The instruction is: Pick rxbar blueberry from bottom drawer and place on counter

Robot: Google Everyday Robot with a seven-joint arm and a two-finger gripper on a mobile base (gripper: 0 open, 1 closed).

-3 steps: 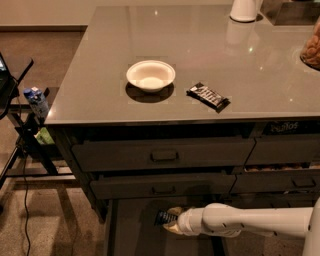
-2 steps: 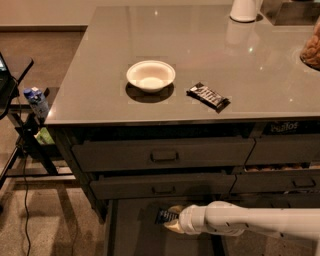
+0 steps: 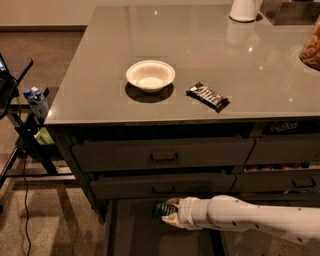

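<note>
The bottom drawer (image 3: 132, 232) is pulled open below the counter's front, showing its dark flat floor. My gripper (image 3: 169, 212) reaches in from the right on a white arm, low over the drawer's back part. Its pale fingers (image 3: 172, 202) are shut on the rxbar blueberry (image 3: 161, 209), a small dark bar with pale print that sticks out to the left of the fingertips. The counter (image 3: 215, 50) is the large glossy grey worktop above.
On the counter stand a white bowl (image 3: 150, 75) and a longer black bar with white lettering (image 3: 207, 96). A white vessel (image 3: 244, 9) and a jar (image 3: 311, 47) sit at the far right. Two shut handled drawers (image 3: 162, 155) lie just above my arm. A stand with a bottle (image 3: 36, 102) is at left.
My gripper, with the small dark bar in it, sits a touch higher over the drawer floor than a second ago. Nothing on the counter has moved.
</note>
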